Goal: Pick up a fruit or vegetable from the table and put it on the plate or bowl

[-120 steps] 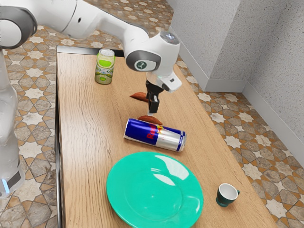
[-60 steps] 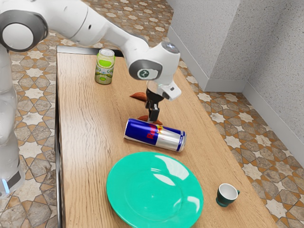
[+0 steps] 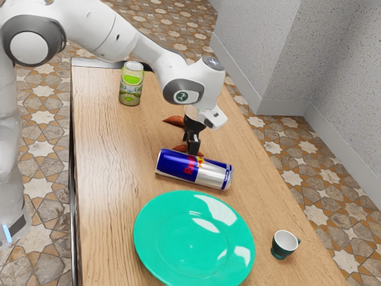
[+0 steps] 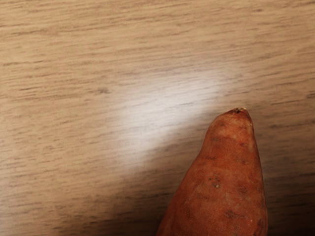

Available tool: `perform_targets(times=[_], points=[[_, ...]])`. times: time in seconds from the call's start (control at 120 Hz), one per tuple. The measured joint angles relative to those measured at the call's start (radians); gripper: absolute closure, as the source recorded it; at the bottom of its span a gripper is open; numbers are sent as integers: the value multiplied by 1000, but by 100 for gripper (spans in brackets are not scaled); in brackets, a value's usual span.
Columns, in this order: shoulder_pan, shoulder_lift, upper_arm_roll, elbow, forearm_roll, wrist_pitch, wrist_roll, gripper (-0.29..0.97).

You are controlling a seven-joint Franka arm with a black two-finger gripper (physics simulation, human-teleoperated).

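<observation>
1. Near the middle of the wooden table (image 3: 107,167), my gripper (image 3: 194,146) points straight down, its tip just above the tabletop.
2. Under the tip lies a sweet potato (image 3: 180,148), reddish-brown. One end pokes out toward the exterior view's left, just beside the top edge of a Red Bull can (image 3: 194,169).
3. From the exterior view I cannot tell whether my gripper is open or closed on the sweet potato.
4. A second reddish-brown piece (image 3: 173,120) shows behind my gripper, farther up the table. I cannot tell whether it is part of the same vegetable.
5. My wrist camera sees the sweet potato's tapered, speckled end (image 4: 221,187) close up, lying on pale wood grain (image 4: 98,73).
6. The Red Bull can lies on its side between the sweet potato and a teal plate (image 3: 172,250).
7. The plate sits at the near end of the table, apart from the sweet potato.
8. A green drink can (image 3: 131,83) stands upright near the far end.
9. A small dark green cup (image 3: 284,244) stands to the exterior view's right of the plate.
</observation>
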Motion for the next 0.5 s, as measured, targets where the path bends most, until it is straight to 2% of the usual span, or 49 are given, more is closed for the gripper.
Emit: perform_targets(times=[0.075,0.325,0.5], points=[[4,1,0,0,-7,1,2,11],[14,1,0,0,-11,3,5,48],[11,-5,-1,5,-5,0,5,53]])
